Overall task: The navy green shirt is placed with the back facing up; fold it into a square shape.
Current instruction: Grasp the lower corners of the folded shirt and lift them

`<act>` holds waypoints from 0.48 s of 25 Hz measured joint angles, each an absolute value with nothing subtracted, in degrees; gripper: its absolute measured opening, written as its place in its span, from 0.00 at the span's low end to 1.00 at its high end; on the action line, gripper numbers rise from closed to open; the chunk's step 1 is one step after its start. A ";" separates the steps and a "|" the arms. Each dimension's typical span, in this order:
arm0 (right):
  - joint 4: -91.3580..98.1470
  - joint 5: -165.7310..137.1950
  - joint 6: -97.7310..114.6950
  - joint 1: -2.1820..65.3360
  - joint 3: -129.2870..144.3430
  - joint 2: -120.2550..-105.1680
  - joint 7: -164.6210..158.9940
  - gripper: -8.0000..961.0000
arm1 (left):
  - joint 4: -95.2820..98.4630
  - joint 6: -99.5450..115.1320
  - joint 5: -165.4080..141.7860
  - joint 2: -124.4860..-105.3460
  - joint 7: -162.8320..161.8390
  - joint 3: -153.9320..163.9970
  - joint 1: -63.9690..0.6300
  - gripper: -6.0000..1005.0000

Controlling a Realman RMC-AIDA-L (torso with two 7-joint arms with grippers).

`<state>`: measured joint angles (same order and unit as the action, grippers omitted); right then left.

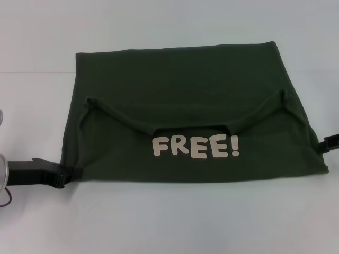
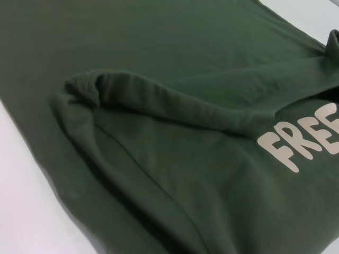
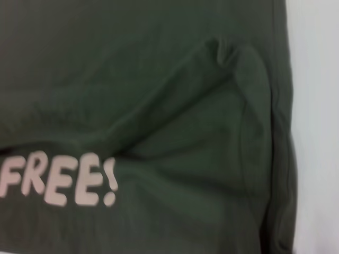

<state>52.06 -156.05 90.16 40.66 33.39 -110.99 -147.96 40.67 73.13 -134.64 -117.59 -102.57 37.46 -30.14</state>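
The navy green shirt (image 1: pixel 185 84) lies spread on the white table (image 1: pixel 169 222). Its near part is folded over toward the far hem, so the cream "FREE!" lettering (image 1: pixel 195 147) faces up beneath a curved, rumpled folded edge. My left gripper (image 1: pixel 71 175) sits low at the shirt's near-left corner, touching the cloth. At the shirt's right edge is my right gripper (image 1: pixel 324 144), only partly in view. The left wrist view shows the shirt (image 2: pixel 159 53) with a bunched fold and part of the lettering (image 2: pixel 304 145). In the right wrist view the shirt (image 3: pixel 132 79) and the lettering (image 3: pixel 58 182) fill the picture.
Bare white table surrounds the shirt in front, at the left and behind. A metallic part of the left arm (image 1: pixel 2 172) shows at the left border.
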 joint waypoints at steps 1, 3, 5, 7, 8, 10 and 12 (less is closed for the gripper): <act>51.14 -156.28 89.52 40.90 33.75 -111.04 -147.98 0.94 | 40.68 73.17 -134.64 -117.57 -102.57 37.49 -30.16 0.06; 49.28 -156.49 87.86 41.20 34.67 -111.07 -148.02 0.94 | 40.69 73.21 -134.64 -117.52 -102.57 37.52 -30.20 0.06; 47.67 -156.52 85.53 41.30 35.70 -111.14 -148.05 0.94 | 40.69 73.22 -134.64 -117.48 -102.57 37.53 -30.24 0.06; 46.61 -156.43 83.77 41.40 36.45 -111.28 -148.08 0.93 | 40.66 73.22 -134.64 -117.48 -102.57 37.53 -30.29 0.06; 46.08 -156.35 82.96 41.46 36.81 -111.36 -148.09 0.93 | 40.65 73.21 -134.64 -117.48 -102.57 37.53 -30.32 0.06; 45.02 -156.25 81.83 41.80 37.11 -111.57 -147.98 0.93 | 40.63 73.21 -134.64 -117.48 -102.56 37.53 -30.33 0.06; 44.23 -156.21 80.89 42.19 37.20 -111.85 -147.70 0.92 | 40.62 73.21 -134.64 -117.49 -102.57 37.53 -30.33 0.06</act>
<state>44.23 -156.21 80.89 42.19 37.20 -111.85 -147.70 40.62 73.21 -134.64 -117.49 -102.57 37.53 -30.33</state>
